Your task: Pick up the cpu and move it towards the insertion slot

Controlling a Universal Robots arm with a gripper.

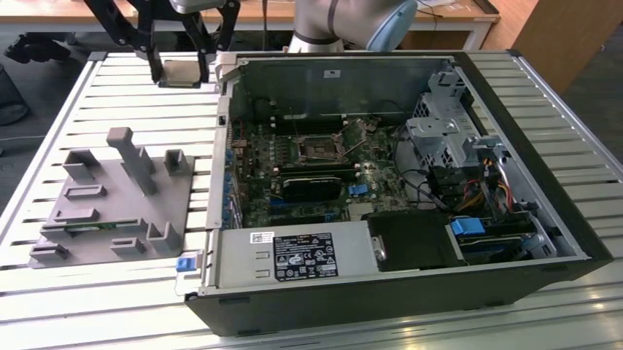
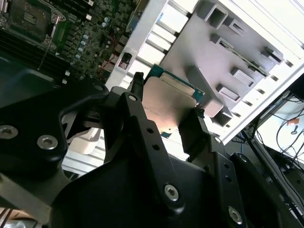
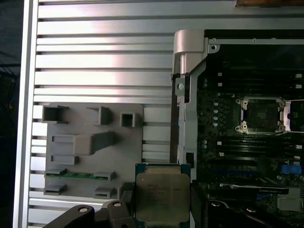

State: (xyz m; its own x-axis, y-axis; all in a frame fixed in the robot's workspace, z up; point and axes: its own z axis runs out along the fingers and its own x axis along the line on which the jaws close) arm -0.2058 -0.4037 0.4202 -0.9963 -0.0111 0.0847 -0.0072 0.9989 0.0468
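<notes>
The two black fingers (image 2: 135, 97) are pinching the cpu (image 3: 161, 195) by its opposite edges, one finger on each side, so the gripper (image 2: 166, 102) has the chip clamped and lifted clear of everything below. In both wrist views the chip's dull silvery lid faces the camera with a thin greenish rim around it. In the exterior view the gripper (image 1: 181, 73) hangs with the cpu (image 1: 181, 71) above the slatted aluminium table (image 1: 127, 102), just outside the far corner of the open computer case (image 1: 545, 219), on the exterior view's left of that case.

The insertion slot (image 1: 319, 147) sits on the motherboard (image 1: 292, 182) inside the case, a dark square with a shiny metal frame, well apart from the held chip. In the first wrist view the slot (image 3: 262, 114) lies past the case's metal wall from the chip.

On the table beside the case rests the grey plastic fixture plate (image 1: 107, 211), with upright posts and recesses.
</notes>
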